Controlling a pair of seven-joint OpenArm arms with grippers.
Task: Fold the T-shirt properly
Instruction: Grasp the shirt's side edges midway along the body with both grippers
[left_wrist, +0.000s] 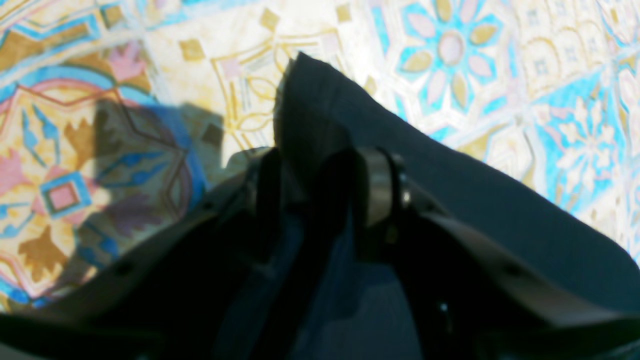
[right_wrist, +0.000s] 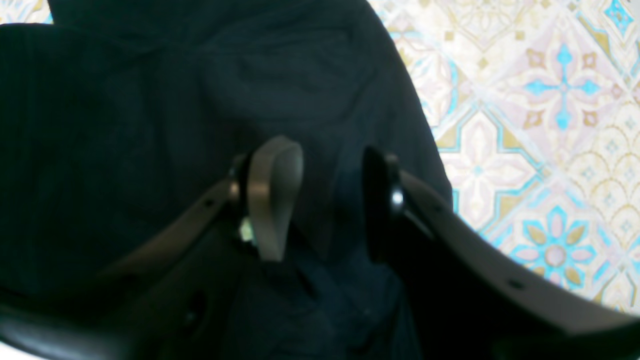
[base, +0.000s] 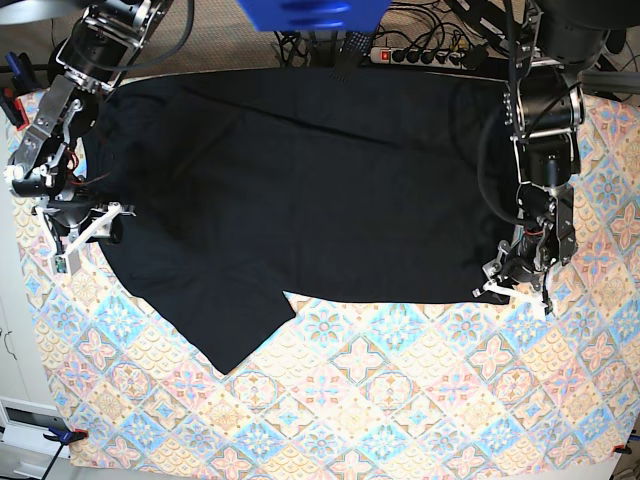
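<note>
The black T-shirt (base: 320, 180) lies spread on the patterned tablecloth (base: 400, 400), with one sleeve pointing toward the front left. My left gripper (base: 512, 290) is at the shirt's front right corner. In the left wrist view its jaws (left_wrist: 320, 170) stand apart, and that corner of the T-shirt (left_wrist: 450, 190) runs between them and pokes out beyond the tips. My right gripper (base: 100, 222) is at the shirt's left edge near the other sleeve. Its jaws (right_wrist: 325, 190) are open over rumpled T-shirt (right_wrist: 125, 125) cloth, with the fingers well above it.
A power strip with cables (base: 420, 50) runs along the back edge beside a blue object (base: 310, 12). The tablecloth reaches the front, with a clamp (base: 60, 435) at its front left corner. A white cabinet (base: 10, 340) stands at the left.
</note>
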